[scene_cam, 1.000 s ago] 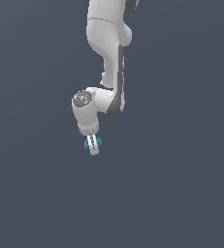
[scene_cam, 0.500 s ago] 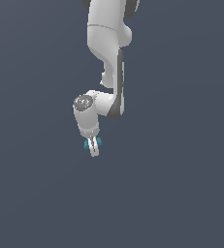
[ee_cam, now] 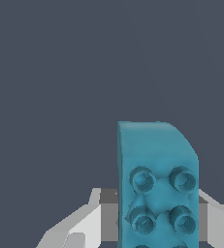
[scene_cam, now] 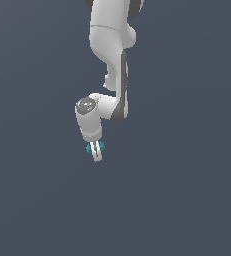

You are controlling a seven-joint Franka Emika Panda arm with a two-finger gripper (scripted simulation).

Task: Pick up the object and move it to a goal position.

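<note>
The object is a small teal-cyan studded block (scene_cam: pixel 94 147), held between the fingers of my white gripper (scene_cam: pixel 96 154), which points downward below the white arm in the exterior view. In the wrist view the block (ee_cam: pixel 154 174) fills the space between the two pale fingers (ee_cam: pixel 84 225), its studs facing the camera. The gripper is shut on the block. The block rests on the plain dark grey ground.
Only a uniform dark grey surface (scene_cam: pixel 187 200) shows around the arm. No goal marker or other object is in view.
The gripper has moved slightly down onto the block. The grip on the block is new.
</note>
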